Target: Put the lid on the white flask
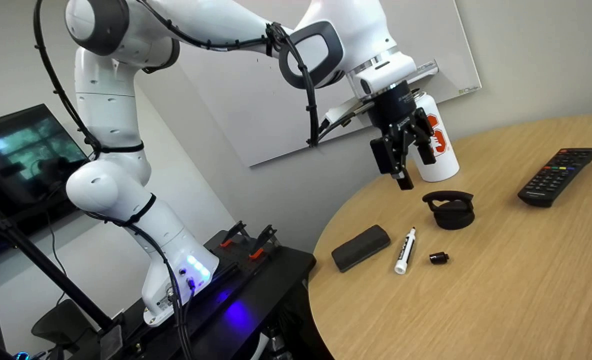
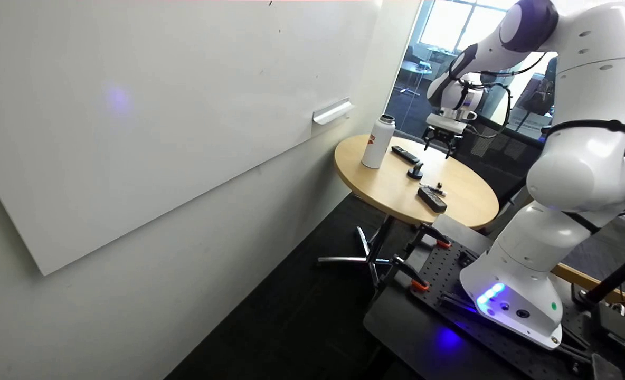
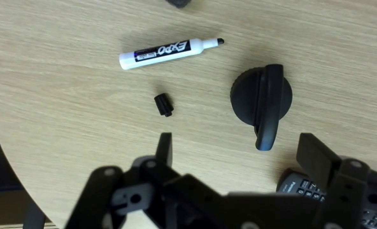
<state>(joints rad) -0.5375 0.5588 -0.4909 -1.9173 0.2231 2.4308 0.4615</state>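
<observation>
My jaws, spread and released, hide part of the black button-covered remote [image 3: 298,187] in the wrist view; dark rectangular block [image 3: 179,2] cut off at top. In an exterior view they partly cover the white cylindrical flask [image 1: 442,142]. Round black loop-handled lid [image 3: 268,101] sits on the wood-grain counter [image 1: 526,280], near the flask. One each, plus one white marker [image 3: 166,53], one small black cylinder [image 3: 164,105].

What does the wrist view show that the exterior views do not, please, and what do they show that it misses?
Only the wrist view shows readable digits on the remote.
Only the exterior views show the flask, lidless, plus the whiteboard and arm.
All share the remote itself, the lid, marker, small black cap, table and the open, unladen gripper.
</observation>
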